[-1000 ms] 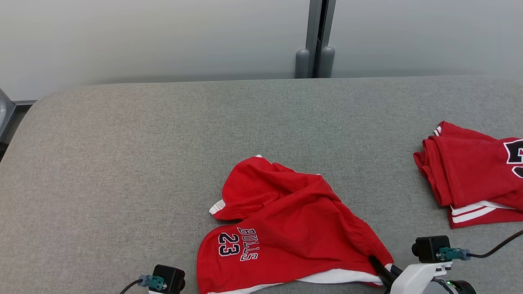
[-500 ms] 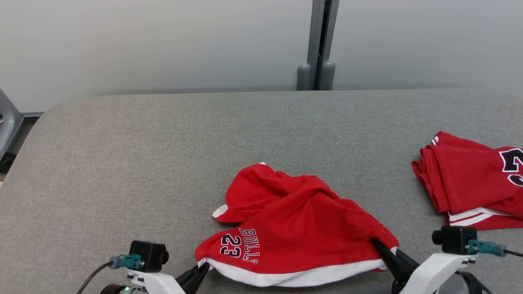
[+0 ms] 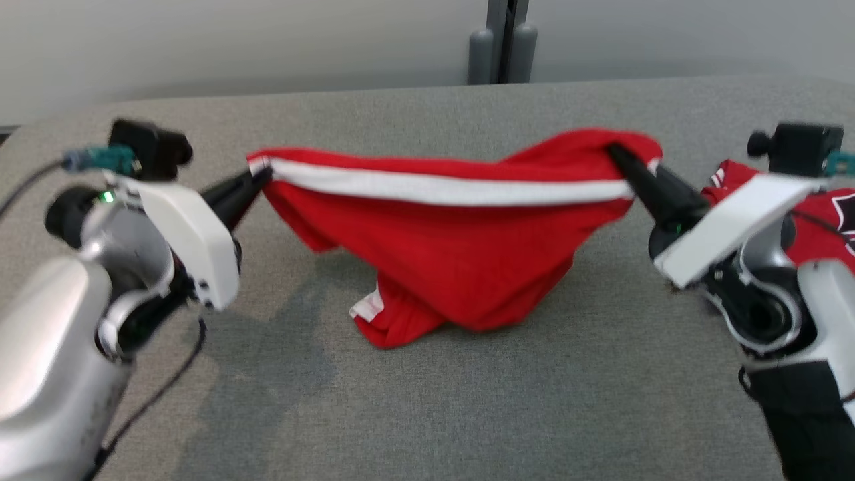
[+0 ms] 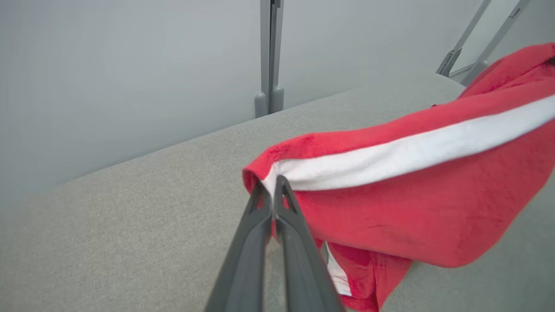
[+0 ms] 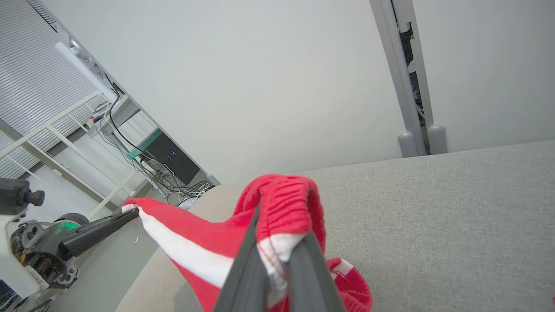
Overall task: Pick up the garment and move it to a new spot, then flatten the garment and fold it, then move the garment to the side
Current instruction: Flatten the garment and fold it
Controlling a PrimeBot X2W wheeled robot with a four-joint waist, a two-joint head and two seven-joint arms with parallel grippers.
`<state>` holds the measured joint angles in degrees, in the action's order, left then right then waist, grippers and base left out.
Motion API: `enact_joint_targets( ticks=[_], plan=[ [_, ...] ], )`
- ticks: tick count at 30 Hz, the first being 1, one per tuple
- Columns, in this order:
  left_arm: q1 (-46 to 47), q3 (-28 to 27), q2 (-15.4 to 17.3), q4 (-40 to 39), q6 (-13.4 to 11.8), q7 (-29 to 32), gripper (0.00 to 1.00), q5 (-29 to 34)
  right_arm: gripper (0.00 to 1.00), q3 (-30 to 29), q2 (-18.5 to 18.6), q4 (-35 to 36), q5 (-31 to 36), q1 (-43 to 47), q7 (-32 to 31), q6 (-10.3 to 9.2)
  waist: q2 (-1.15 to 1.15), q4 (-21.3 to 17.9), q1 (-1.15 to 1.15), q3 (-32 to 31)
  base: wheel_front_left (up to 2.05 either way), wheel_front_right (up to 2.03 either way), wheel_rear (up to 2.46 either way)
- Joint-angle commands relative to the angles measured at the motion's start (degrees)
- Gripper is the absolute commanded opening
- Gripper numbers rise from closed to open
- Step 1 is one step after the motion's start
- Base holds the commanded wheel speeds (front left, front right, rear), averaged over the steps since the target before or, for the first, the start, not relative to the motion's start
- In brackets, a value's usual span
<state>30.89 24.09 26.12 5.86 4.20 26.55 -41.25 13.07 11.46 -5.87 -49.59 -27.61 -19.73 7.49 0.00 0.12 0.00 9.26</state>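
Observation:
The garment is a red piece with a white hem band, and it hangs stretched between my two grippers above the grey table. My left gripper is shut on the hem's left corner, and my right gripper is shut on its right corner. The lower part sags down and its bottom folds rest on the table. In the left wrist view the shut fingers pinch the garment at the white band. In the right wrist view the garment drapes over my right gripper, with the left gripper at its far end.
Another red garment lies on the table at the right, partly behind my right arm. A grey post stands behind the table against the pale wall. A rack with cables and equipment stands beyond the table's left end.
Both grippers have lifted the hem off the table and pulled it wide apart, so the garment now hangs stretched between them. The head camera has tilted too.

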Motion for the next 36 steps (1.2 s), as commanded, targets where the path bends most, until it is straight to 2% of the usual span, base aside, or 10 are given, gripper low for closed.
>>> enact_joint_targets(
  ticks=[1, 4, 11, 16, 21, 28, 33, 36],
  plan=[
    [5.6, -0.3, 0.4, 2.8, 1.0, 0.4, 0.0, 0.6, 0.0, -0.1, 0.0, -1.5, -1.0, -4.6, -0.4, 0.0, 0.0, -0.6, 0.0, 5.0, 0.0, 0.0, 0.0],
    [16.4, -0.2, 0.5, 8.0, 2.3, 1.0, 0.0, 1.3, 0.0, 0.2, -0.3, -4.6, -2.4, -14.6, -0.2, 0.01, 0.0, -1.4, 0.0, 9.8, 0.0, 0.0, 0.0],
    [39.4, 2.0, 1.6, 19.7, 3.2, -0.4, 0.0, 4.0, 0.0, 1.9, -0.7, -14.5, -3.2, -35.9, 4.0, 0.0, 0.0, -2.8, 0.0, 18.8, 0.0, 0.0, 0.0],
    [53.3, 3.8, 1.4, 27.4, 3.2, -6.3, 0.0, 5.3, 0.0, 1.5, -1.6, -21.0, -5.6, -48.5, 9.1, 0.0, 0.0, -3.4, 0.0, 22.1, 0.0, 0.0, 0.0],
    [63.1, 6.1, 0.3, 34.8, 3.2, -13.0, 0.0, 5.2, 0.0, 2.2, -1.3, -26.1, -7.8, -57.4, 14.3, 0.0, 0.0, -3.4, 0.0, 22.8, 0.0, 0.0, 0.0],
    [66.5, 11.2, -1.4, 40.5, 3.2, -15.9, 0.0, 1.4, 0.0, 6.3, -0.9, -30.4, -10.9, -59.4, 15.2, 0.0, 0.0, -2.9, 0.0, 22.8, 0.0, 0.0, 0.0],
    [59.8, 18.3, -1.2, 41.5, 3.2, -13.4, 0.0, -3.5, 0.0, 13.2, 0.4, -31.3, -14.0, -52.8, 11.5, 0.0, 0.0, -2.1, 0.0, 21.1, 0.0, 0.0, 0.0],
    [54.3, 22.0, 0.5, 39.7, 3.2, -11.4, 0.0, -7.3, 0.0, 17.1, 1.6, -30.5, -16.6, -47.0, 8.9, 0.0, 0.0, -1.9, 0.0, 19.1, 0.0, 0.0, 0.0]
  ],
)
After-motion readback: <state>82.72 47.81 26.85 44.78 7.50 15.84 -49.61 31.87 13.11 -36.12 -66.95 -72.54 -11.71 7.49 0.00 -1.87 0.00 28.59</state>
